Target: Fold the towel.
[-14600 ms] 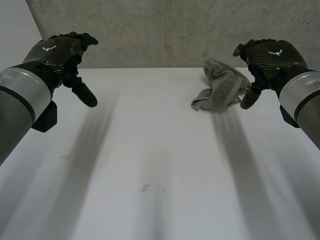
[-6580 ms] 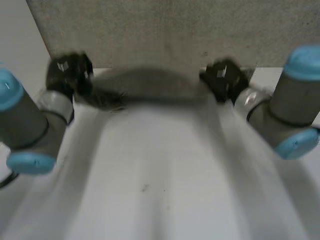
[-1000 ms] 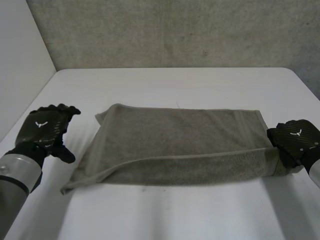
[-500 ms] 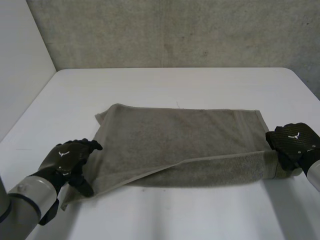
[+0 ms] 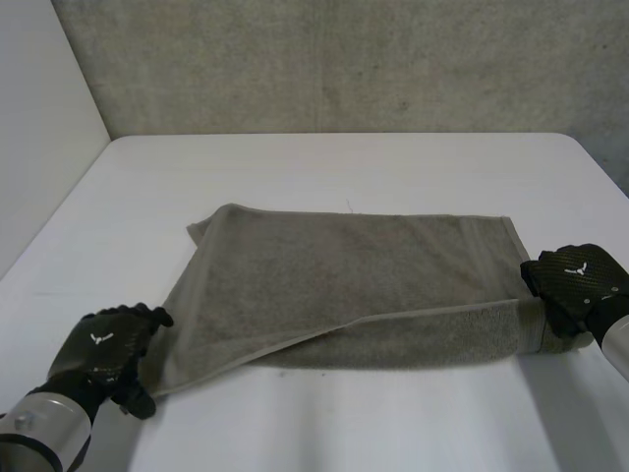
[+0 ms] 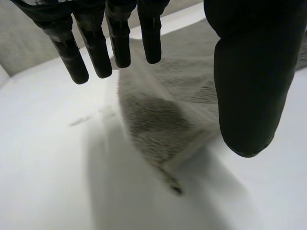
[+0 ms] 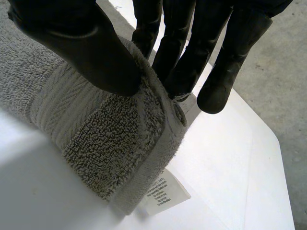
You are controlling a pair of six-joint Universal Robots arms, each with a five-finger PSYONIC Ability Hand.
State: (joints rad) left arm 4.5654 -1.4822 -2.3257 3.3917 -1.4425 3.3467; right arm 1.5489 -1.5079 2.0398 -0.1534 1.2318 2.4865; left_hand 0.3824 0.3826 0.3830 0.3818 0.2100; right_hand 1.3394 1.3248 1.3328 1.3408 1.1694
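**Near edge of the towel being gathered for a fold**

The towel [image 5: 344, 285] lies spread across the middle of the counter [image 5: 324, 167], its near edge doubled into a loose roll towards 3 o'clock. The right robot hand [image 5: 575, 285], at 3 o'clock of the cloth, pinches that doubled end between thumb and fingers, where a white care label [image 7: 165, 191] pokes out beneath. The left robot hand [image 5: 103, 346], at 8 o'clock, hovers over the near left corner with fingers straight and thumb apart, holding nothing.

The step in hand looks like taking hold of both near corners. Next, the left robot hand would need to close on its corner. Both could then carry the near edge evenly towards 12 o'clock.
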